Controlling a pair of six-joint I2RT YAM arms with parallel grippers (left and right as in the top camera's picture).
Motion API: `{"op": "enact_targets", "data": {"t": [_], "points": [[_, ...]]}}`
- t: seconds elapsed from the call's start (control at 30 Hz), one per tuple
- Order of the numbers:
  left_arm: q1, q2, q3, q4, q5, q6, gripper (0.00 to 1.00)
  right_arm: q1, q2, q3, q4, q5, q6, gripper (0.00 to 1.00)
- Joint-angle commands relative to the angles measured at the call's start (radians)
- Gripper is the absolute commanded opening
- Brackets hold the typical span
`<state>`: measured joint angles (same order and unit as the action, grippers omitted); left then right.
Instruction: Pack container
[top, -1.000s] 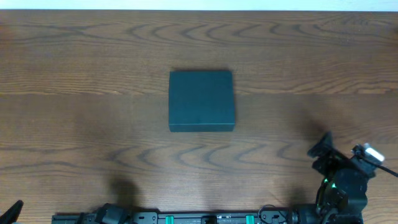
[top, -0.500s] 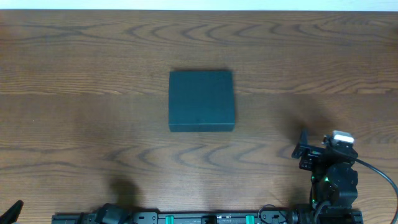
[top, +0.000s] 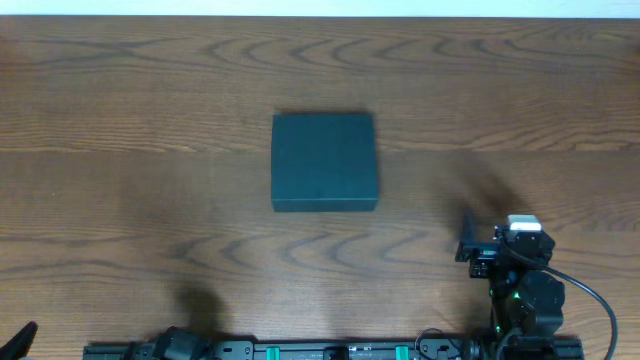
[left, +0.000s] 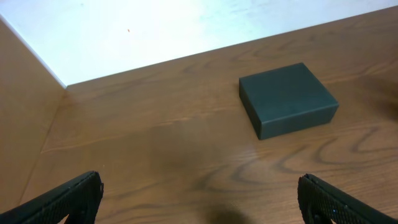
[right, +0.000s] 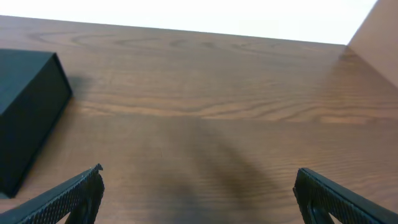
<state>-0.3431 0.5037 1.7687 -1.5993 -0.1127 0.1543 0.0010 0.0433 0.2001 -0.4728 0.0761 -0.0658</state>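
Note:
The container (top: 324, 160) is a dark teal square box with its lid shut, lying flat at the table's middle. It also shows in the left wrist view (left: 289, 96) at the upper right and in the right wrist view (right: 25, 106) at the left edge. My right gripper (top: 478, 248) is open and empty near the front right, apart from the box; its fingers spread wide over bare wood in the right wrist view (right: 199, 180). My left gripper (left: 199, 183) is open and empty; only its tip (top: 22, 335) shows at the front left corner overhead.
The wooden table (top: 150, 200) spreads all round the box. A white wall edge (left: 124, 31) lies beyond the far side. A black rail with green marks (top: 320, 350) runs along the front edge.
My right arm has swung left along the front of the table and its gripper now points towards the box side. The box and the left arm have not moved.

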Motion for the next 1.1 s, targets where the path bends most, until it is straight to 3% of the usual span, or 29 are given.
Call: {"op": "enact_targets", "data": {"t": [0.0, 1.07], "points": [[-0.001, 0.003, 0.000, -0.002, -0.015, -0.002, 0.98, -0.011, -0.024, -0.042, 0.022, -0.074, -0.018, 0.99], [-0.001, 0.003, 0.000, -0.002, -0.015, -0.002, 0.98, -0.011, -0.031, -0.080, 0.061, -0.103, -0.018, 0.99]]}}
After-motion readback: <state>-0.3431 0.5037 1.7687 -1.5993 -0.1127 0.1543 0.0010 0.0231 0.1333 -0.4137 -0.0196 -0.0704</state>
